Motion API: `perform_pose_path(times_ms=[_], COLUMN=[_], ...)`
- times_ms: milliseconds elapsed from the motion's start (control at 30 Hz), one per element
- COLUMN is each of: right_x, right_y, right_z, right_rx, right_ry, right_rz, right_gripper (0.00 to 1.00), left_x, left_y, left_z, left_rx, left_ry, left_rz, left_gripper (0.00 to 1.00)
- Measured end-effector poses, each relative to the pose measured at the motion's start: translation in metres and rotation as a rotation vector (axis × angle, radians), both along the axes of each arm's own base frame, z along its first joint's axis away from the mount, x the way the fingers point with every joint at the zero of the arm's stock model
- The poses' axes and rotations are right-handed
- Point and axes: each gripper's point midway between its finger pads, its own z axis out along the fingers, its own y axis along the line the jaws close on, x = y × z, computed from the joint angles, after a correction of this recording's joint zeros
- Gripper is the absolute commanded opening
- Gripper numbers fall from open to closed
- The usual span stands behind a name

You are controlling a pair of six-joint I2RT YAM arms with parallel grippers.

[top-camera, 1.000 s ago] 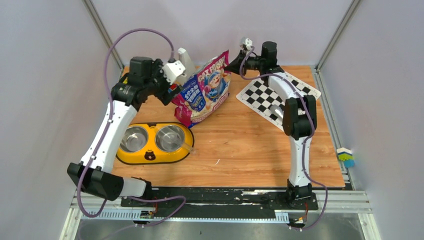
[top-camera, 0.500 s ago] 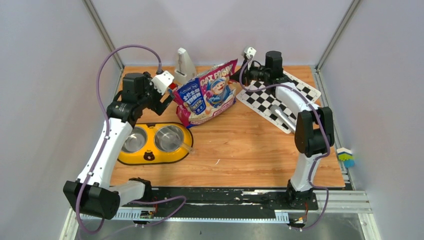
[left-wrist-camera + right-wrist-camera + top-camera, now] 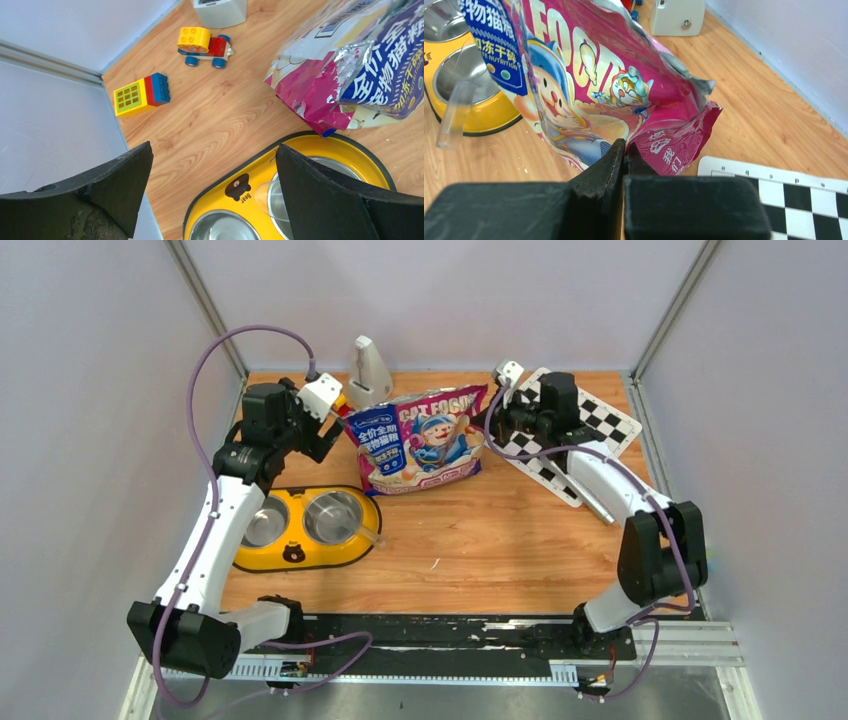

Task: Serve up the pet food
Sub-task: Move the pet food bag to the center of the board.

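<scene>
Your right claw (image 3: pixel 624 150) pinches shut on the torn magenta corner of the pet food bag (image 3: pixel 425 440), which leans low across the back middle of the wooden counter (image 3: pixel 500 540), its cartoon-cat face turned up to the overhead camera. Your left claw (image 3: pixel 212 155) hangs wide apart and holds nothing. It is just left of the bag's left end and above the far edge of the yellow feeder (image 3: pixel 330 555), whose two steel bowls sit at the counter's left side. A clear scoop (image 3: pixel 370 530) sits in the right-hand bowl, its handle poking over the rim. A checkerboard sheet (image 3: pixel 610 420) lies at the back right, partly under your right arm. A pale grey stand (image 3: pixel 369 370) is upright at the back edge behind the bag. In the back left corner, the left wrist view shows a brick-built toy car (image 3: pixel 205 44) and a yellow, red and blue block (image 3: pixel 141 93) apart from each other. Pale lilac-grey walls (image 3: pixel 450 300) close in three sides, with an aluminium post (image 3: pixel 207 305) running up each back corner.
</scene>
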Motion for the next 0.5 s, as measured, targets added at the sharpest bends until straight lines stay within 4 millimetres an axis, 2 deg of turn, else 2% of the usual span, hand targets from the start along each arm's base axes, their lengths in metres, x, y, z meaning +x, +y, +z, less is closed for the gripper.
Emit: perform_pose_path(times_ms=[367,500], right_x=[-0.069,-0.083], right_y=[-0.021,-0.029], right_z=[-0.003,-0.004], right_rx=[-0.017,-0.017], right_ry=[0.008,-0.020], right_rz=[-0.044,-0.069], right_gripper=[0.00,0.00], left_x=[0.000,-0.009], left_y=[-0.002,-0.004], left_z=[-0.002,-0.006], left_rx=[-0.013,-0.024], left_ry=[0.005,0.016], left_rz=[-0.003,-0.023], left_gripper=[1.00,1.00])
